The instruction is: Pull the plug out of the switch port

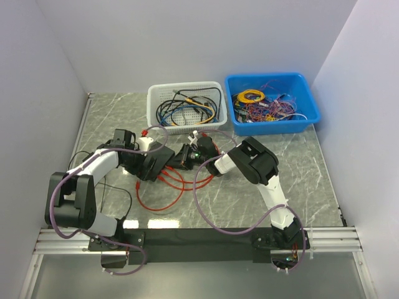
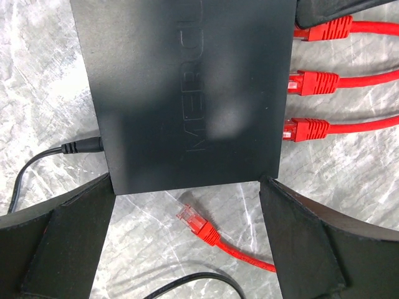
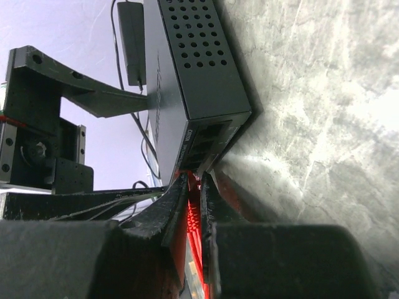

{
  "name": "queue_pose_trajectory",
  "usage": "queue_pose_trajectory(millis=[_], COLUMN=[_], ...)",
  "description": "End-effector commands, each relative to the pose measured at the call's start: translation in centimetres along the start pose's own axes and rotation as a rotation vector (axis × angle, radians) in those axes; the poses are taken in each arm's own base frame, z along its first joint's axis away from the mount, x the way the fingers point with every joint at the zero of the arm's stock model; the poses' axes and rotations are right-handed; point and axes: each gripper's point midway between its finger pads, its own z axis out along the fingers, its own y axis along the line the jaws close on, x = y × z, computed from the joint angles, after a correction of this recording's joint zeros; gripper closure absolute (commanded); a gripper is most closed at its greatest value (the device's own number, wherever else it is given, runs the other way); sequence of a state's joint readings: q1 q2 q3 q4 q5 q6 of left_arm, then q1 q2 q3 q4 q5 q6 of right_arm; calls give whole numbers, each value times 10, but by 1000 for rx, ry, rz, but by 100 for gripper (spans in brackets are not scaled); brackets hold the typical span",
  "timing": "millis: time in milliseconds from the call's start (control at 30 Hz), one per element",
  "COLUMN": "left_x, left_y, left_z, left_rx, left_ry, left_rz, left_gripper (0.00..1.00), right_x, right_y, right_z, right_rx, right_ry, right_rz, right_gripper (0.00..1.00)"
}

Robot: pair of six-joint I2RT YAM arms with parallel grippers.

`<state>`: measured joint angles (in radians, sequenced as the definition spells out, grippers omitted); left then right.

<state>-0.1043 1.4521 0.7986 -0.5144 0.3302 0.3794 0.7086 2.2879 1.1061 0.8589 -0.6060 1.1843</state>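
Switch (image 2: 187,93) flat on desk (image 2: 37,93), left fingers open at one end of it. 3 red plugs (image 2: 308,81) seated in its ports; 1 loose plug (image 2: 193,219) beside it. Right fingers (image 3: 159,215) pinch the end plug (image 2: 327,28).

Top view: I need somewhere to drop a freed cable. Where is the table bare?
Bare table lies right of the right arm, below the blue bin. There is another patch left of the white basket, behind the left arm. The centre is crowded: switch, red cables.
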Motion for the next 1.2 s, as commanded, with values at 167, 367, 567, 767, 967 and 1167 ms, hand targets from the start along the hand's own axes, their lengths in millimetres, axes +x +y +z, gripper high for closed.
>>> queue_pose_trajectory(millis=[167, 367, 567, 767, 967, 1167], left_x=[-53, -71, -89, -88, -62, -33], left_y=[-53, -58, -53, -28, -35, -40], left_z=[-10, -19, -25, -13, -1, 18], left_rx=[208, 239, 158, -25, -38, -27], left_ry=[-118, -158, -206, -196, -109, -36], left_rz=[144, 163, 151, 136, 201, 243], left_gripper=[1, 1, 1, 1, 1, 1], right_x=[10, 11, 11, 11, 12, 11], right_y=[-4, -4, -3, 1, 0, 1], right_z=[-2, -3, -4, -6, -6, -7], right_rx=[57, 50, 72, 87, 81, 88], right_ry=[1, 3, -13, -26, -26, -29], right_rz=[-93, -92, -106, -113, -103, -114], right_gripper=[100, 100, 100, 100, 100, 100])
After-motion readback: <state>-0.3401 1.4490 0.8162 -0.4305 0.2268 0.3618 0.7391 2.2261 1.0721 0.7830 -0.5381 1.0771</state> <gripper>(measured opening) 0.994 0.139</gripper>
